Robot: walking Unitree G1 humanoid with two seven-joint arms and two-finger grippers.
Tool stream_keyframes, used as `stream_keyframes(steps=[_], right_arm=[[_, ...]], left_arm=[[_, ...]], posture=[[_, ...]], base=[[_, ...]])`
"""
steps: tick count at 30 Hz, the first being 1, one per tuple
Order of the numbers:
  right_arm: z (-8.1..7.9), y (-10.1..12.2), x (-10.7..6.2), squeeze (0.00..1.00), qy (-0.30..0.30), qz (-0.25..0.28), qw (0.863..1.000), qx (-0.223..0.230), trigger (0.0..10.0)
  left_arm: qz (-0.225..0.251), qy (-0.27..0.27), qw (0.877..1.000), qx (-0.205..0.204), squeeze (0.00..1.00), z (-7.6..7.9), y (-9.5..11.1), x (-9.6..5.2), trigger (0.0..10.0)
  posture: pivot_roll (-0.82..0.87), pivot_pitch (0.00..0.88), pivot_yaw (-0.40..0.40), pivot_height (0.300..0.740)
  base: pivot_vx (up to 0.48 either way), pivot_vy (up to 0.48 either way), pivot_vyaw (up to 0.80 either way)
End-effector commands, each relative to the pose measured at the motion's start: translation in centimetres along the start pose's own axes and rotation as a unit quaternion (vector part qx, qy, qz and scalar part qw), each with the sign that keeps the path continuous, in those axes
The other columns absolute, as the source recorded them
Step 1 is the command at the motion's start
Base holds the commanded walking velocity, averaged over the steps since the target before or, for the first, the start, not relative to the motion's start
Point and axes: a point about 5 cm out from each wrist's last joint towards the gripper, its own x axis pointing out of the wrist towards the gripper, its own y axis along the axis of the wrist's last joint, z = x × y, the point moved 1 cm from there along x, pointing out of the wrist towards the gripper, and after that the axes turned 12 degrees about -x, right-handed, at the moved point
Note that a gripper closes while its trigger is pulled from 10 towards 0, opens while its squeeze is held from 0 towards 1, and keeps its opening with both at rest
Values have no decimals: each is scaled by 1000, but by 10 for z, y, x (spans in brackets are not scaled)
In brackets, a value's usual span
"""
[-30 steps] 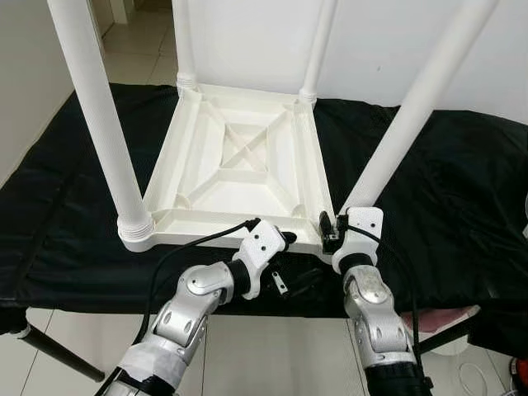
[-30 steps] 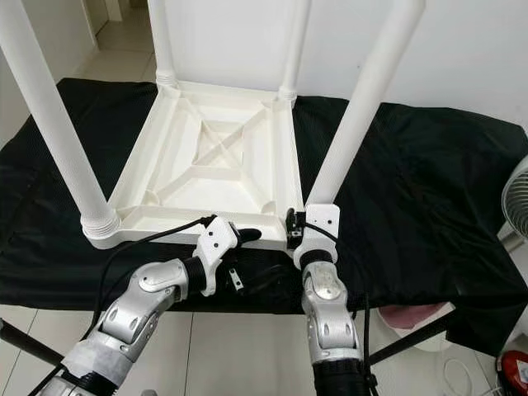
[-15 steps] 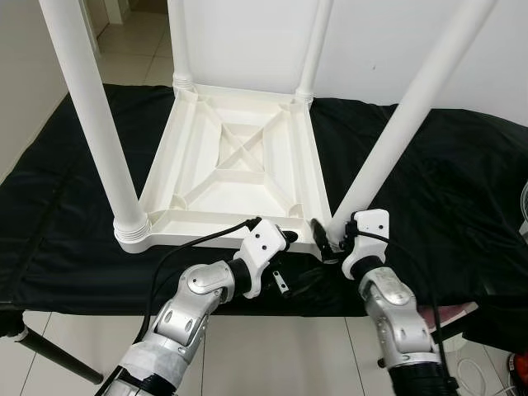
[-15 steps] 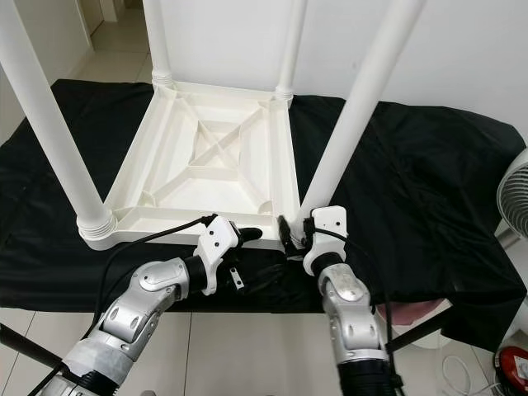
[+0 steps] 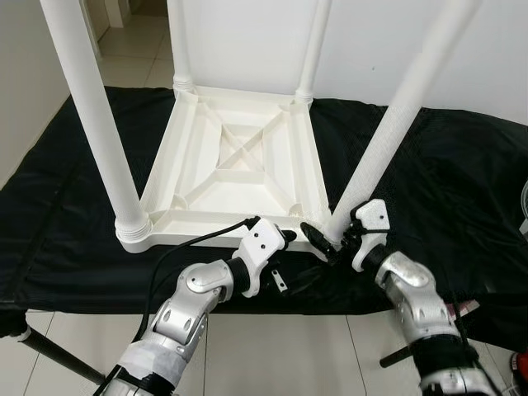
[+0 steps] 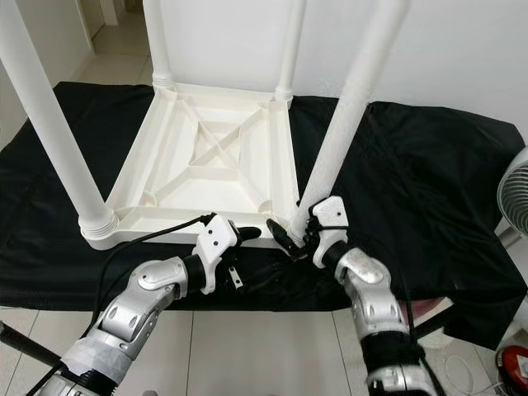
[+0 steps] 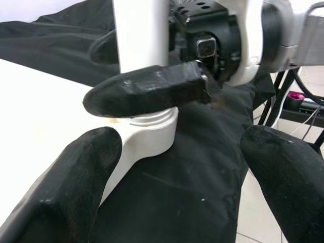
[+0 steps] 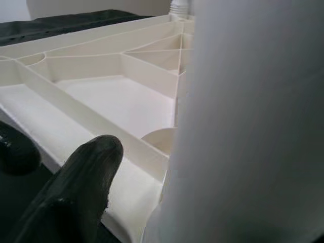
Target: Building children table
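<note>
Table: I see one, upside down, centre frame.
Legs: I count four.
Right gripper: fingers around near-right leg.
Left gripper: fingers spread, lower centre.

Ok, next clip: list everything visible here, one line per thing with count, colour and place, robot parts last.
Table top: one, white, upside down on the cloth, ribbed underside up.
Table legs: four, white, standing up from the corners; the near right one leans.
Cloth: one, black, draped over the work surface.
Fan: one, white, at the right edge, partly cut off.
Floor tiles: pale, beyond the cloth on the far left.
Left hand: one, black fingers, open, at the top's near edge.
Right hand: one, black fingers, at the base of the near right leg; grip state unclear.
</note>
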Motion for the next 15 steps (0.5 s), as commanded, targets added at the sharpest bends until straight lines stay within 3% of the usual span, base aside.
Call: stream_keyframes(steps=[1,2,3,14,15], right_arm=[[0,-2,0,0,11,-6,1000,-5,10000],[2,-6,3,0,25,-16,999,-11,1569],[2,-10,4,0,39,-27,999,-12,0],[-4,-22,1,0,72,-38,997,-3,0],[-3,-21,1,0,63,-35,997,0,4118]], left_arm=[[-1,20,1000,7,0,-2,2,1,10000],[0,19,1000,8,0,-3,3,2,10000],[1,19,1000,10,0,-4,4,3,10000],[0,18,1000,12,0,-4,4,3,10000],[1,18,1000,13,0,-5,5,3,10000]], posture=[[-54,0,-40,740],[-54,0,-38,740],[-54,0,-38,740],[-56,0,-34,740],[-57,0,-33,740]], base=[[0,0,0],[0,0,0],[0,0,0],[0,0,0],[0,0,0]])
